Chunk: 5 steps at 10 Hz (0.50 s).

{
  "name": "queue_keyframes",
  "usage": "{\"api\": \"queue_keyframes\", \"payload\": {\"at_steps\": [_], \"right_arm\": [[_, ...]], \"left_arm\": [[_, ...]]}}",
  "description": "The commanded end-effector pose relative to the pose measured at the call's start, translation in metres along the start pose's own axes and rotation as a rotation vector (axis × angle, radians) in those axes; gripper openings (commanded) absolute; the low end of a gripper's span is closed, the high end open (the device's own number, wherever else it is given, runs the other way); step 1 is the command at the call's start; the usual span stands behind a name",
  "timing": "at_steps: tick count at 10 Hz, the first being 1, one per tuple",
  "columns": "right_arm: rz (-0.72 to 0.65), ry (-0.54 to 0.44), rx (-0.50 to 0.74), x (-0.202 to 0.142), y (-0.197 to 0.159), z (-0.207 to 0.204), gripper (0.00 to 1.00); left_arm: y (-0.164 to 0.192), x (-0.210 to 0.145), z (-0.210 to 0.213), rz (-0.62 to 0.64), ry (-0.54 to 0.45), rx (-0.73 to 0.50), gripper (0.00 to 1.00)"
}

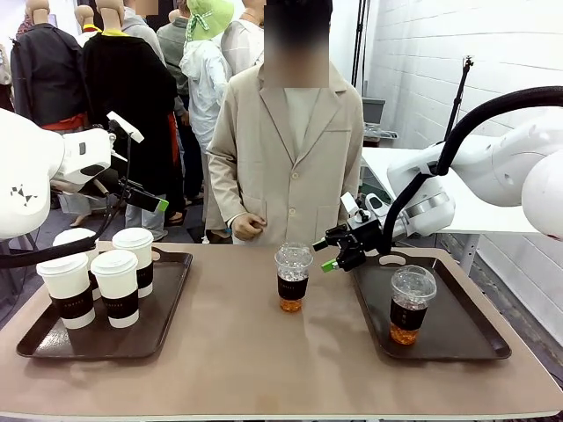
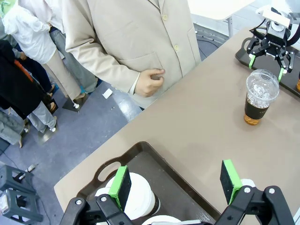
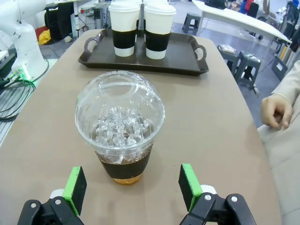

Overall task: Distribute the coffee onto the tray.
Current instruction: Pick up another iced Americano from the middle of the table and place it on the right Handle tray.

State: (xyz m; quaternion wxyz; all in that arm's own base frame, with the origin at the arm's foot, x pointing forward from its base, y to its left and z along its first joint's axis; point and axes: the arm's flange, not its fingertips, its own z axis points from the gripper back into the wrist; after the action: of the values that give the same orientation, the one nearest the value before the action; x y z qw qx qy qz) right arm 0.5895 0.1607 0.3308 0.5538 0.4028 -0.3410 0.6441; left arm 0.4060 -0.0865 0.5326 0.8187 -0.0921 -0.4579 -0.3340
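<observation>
Mid-frame on the table, the right end effector gapes wide beside a dome-lidded cup; the left end effector hangs wide over the white cups.

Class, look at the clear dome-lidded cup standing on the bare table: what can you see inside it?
Inside the clear cup: ice under the dome and amber-brown drink at the bottom. Its dark sleeve hides the middle.

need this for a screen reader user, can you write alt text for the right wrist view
A clear dome-lidded cup of iced amber drink with a dark sleeve stands on the tan table, just ahead of the open right gripper. Beyond it, white lidded paper cups stand on a dark tray; a person's hand rests at right.
</observation>
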Motion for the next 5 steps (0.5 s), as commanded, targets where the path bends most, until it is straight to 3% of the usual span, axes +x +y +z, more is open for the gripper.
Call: {"api": "queue_keyframes", "payload": {"at_steps": [1, 5], "right_arm": [[0.031, -0.038, 0.016, -0.007, -0.002, -0.013, 1.00], [0.046, -0.060, 0.046, -0.020, -0.001, -0.027, 1.00]], "left_arm": [[0.000, 0.000, 0.001, 0.000, 0.009, 0.003, 1.00], [0.000, 0.000, 0.001, 0.000, 0.009, 0.003, 1.00]]}}
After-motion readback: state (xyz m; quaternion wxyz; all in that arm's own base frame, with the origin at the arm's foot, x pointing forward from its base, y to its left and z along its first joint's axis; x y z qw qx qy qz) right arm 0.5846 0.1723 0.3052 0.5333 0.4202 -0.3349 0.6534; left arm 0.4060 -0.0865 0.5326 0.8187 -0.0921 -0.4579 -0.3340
